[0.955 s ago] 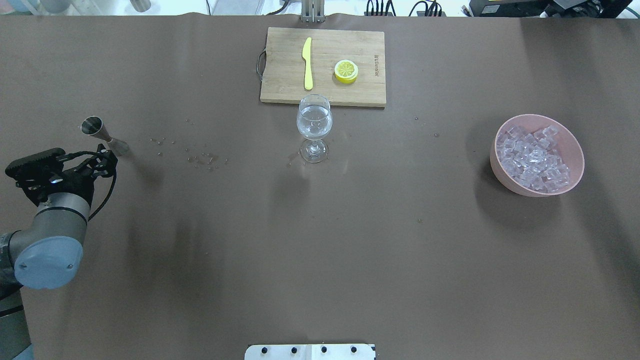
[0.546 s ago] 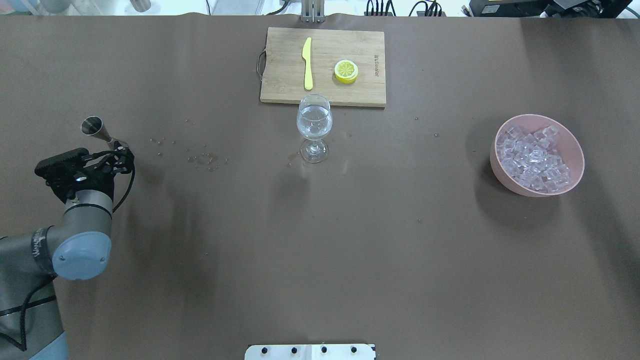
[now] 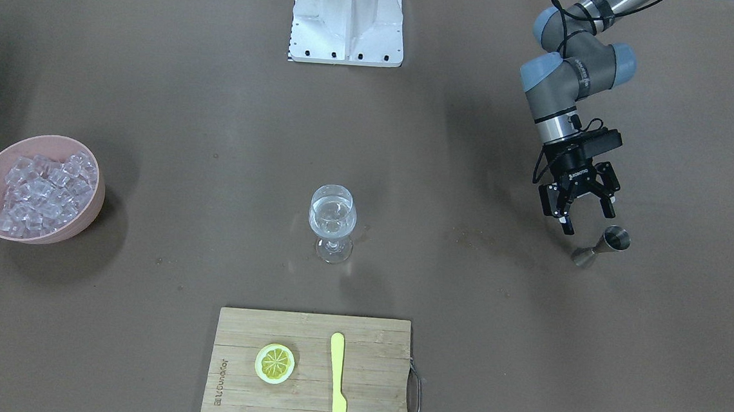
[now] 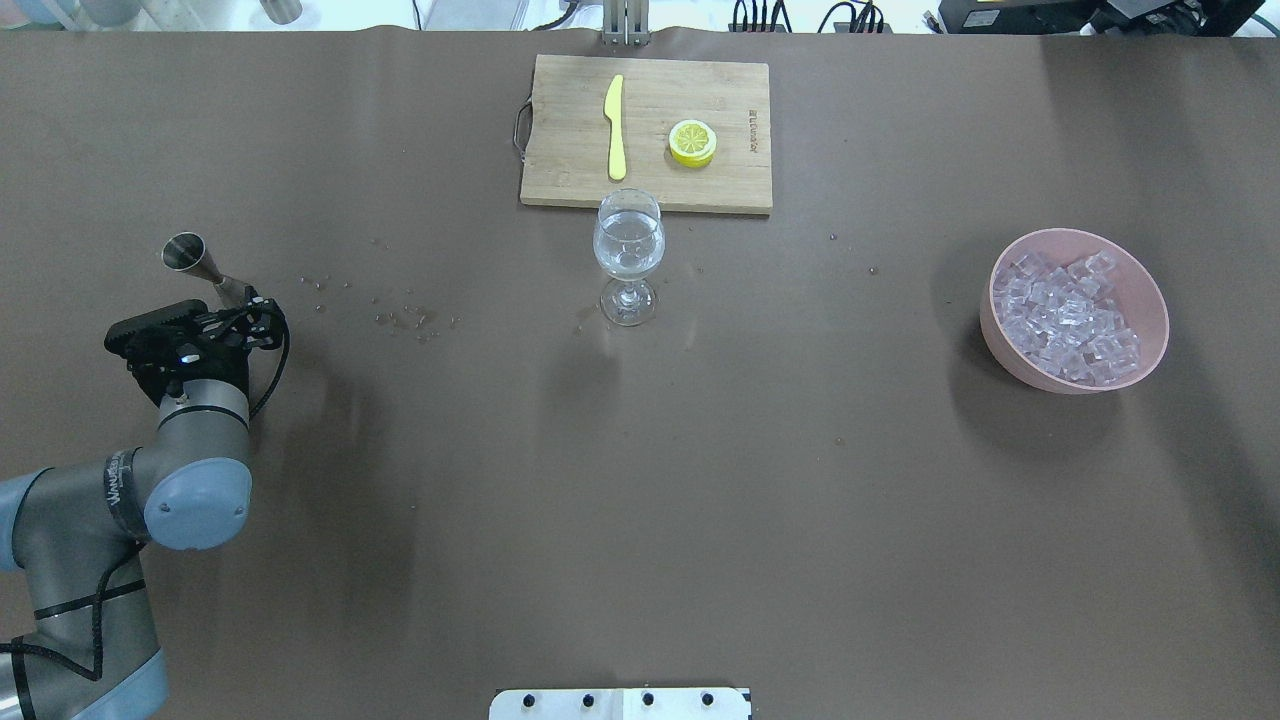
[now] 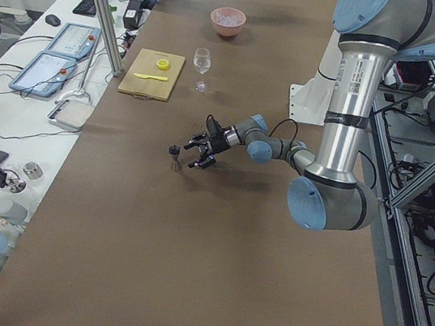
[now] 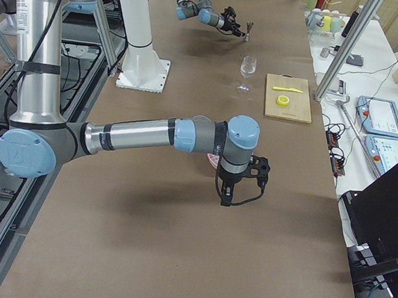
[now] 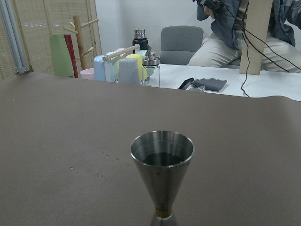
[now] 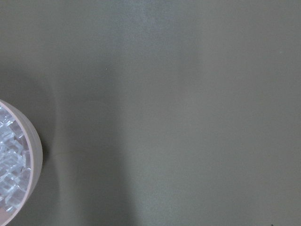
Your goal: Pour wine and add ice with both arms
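Pink bowl [image 4: 1148,290] holds ice [image 4: 1068,320]; glass [image 4: 628,300] holds wine [image 3: 332,220]; jigger [image 7: 162,176] contents unclear.

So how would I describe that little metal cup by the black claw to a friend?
Take the long brown table and go to the end opposite the pink bowl of ice, where the left gripper hangs open. Right in front of it stands a small measuring cup. It is the only shiny steel thing there, shaped like two cones joined at a narrow waist.
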